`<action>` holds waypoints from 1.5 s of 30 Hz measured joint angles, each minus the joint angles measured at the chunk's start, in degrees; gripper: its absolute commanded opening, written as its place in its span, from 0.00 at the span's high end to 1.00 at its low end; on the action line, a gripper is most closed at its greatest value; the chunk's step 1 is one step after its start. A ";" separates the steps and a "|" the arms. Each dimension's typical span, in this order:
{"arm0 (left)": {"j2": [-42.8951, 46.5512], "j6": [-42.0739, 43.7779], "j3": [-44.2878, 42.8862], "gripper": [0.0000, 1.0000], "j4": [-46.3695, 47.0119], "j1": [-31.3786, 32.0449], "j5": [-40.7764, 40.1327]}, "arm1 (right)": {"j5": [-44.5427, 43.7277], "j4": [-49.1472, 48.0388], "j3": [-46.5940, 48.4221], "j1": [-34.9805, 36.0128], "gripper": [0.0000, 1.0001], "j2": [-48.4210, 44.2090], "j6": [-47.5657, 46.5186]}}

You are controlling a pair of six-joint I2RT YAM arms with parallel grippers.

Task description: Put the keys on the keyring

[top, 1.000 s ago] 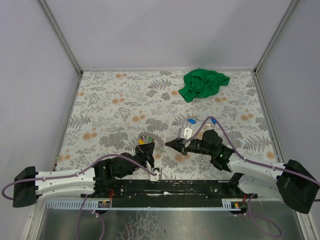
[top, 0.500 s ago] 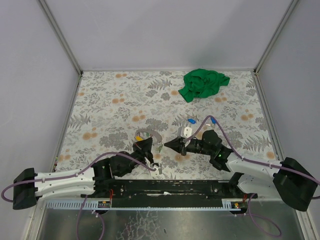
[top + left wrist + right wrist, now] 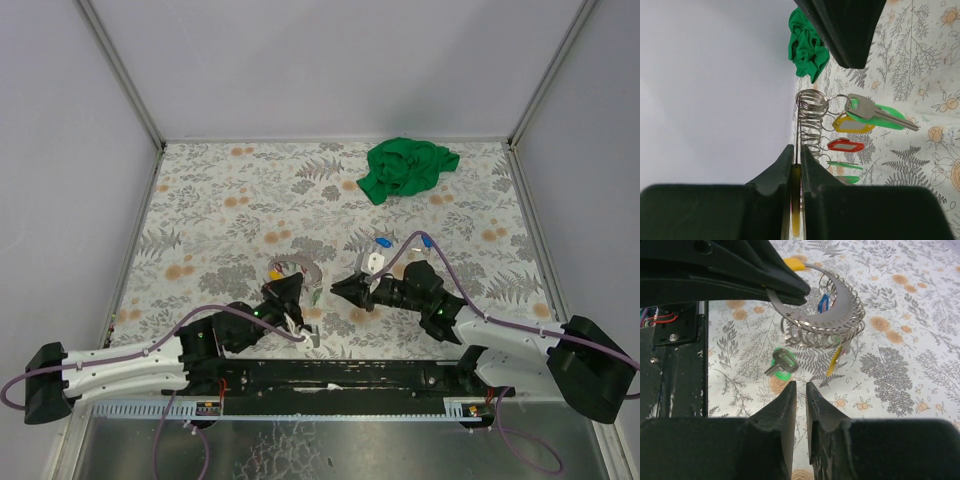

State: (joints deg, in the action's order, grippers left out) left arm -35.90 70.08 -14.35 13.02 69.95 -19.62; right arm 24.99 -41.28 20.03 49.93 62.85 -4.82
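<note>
Left gripper [image 3: 285, 288] clamps the keyring [image 3: 811, 104] above the tabletop [image 3: 220, 210]; right gripper [image 3: 336, 288], slightly parted and empty, should move in to grip the keyring.

Both arms reach low and inward from their bases, wrists level, tips facing each other. The left gripper [image 3: 285, 290] pinches the keyring [image 3: 810, 107] — jaws nearly touching. The right gripper [image 3: 338, 289] hovers near it, fingers parted a slit, empty.
</note>
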 measured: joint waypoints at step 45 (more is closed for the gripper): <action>-2.54 -2.78 -0.98 1.00 -3.89 0.00 9.22 | 1.07 -8.81 -2.64 0.00 0.68 2.23 1.18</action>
State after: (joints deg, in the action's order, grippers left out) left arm -38.44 67.31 -15.33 9.13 69.95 -10.39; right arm 26.06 -50.09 17.39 49.93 65.08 -3.64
